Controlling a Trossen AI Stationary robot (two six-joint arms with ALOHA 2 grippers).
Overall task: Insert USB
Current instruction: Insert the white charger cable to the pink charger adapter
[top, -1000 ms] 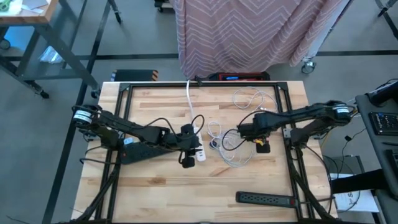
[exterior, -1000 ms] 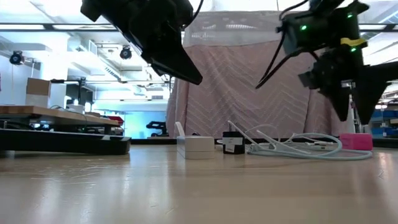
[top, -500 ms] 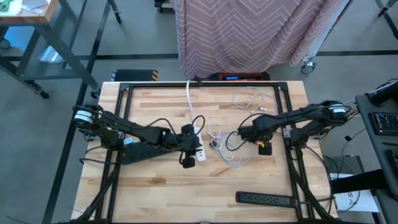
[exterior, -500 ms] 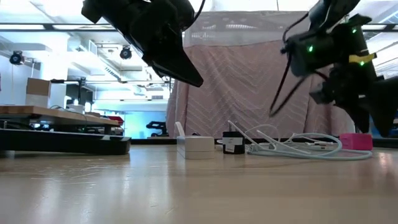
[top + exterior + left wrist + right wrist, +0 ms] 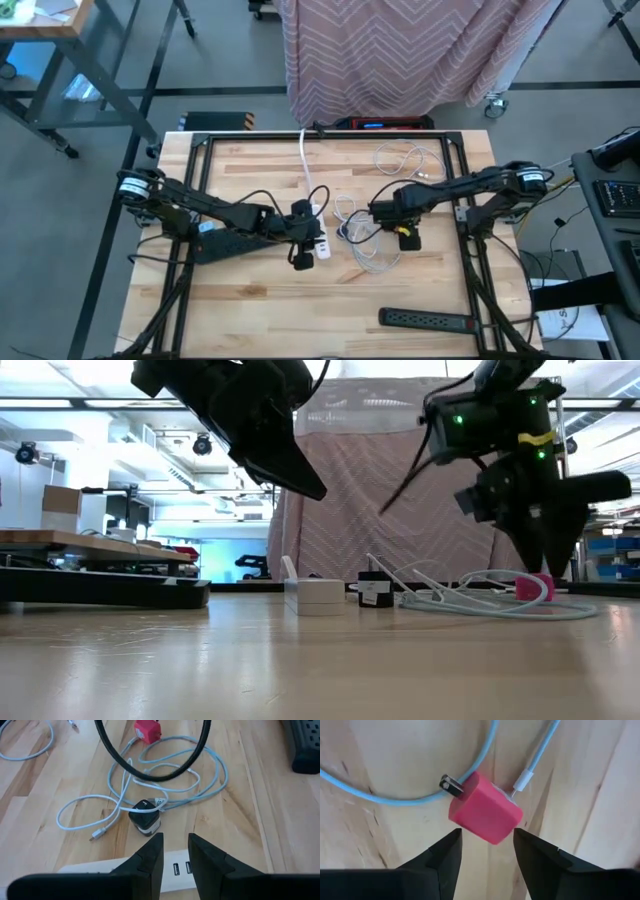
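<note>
nearest the front edge of the wooden table (image 5: 250, 320): one black power strip (image 5: 425, 320), lying flat and apart from everything else. further in, mid-table: left gripper (image 5: 174, 851) held above a white usb hub (image 5: 172, 869), fingers parted only by a narrow gap and gripping nothing, apparently parked over the hub to steady or guard it while the plug is fetched. two usb ports visible on the hub's face from the left wrist view. just past the hub: one small black charger (image 5: 145, 818) sitting on the wood, with a loose plug end (image 5: 98, 834) of a pale cable beside it. to the right: right gripper (image 5: 487, 850) poised directly over one pink charger block (image 5: 486, 814), fingers partly open and their tips just short of it, not seen to be touching, so nothing held for now; likely lined up this way to close on the block. a pale blue cable (image 5: 395, 795) curving around the block, a connector meeting it at one corner. beyond, toward the far edge: one more coiled pale cable (image 5: 400, 158) and one white cable (image 5: 304, 160) running off toward the back. cables in all: hard to count in the tangle, three at least.
</note>
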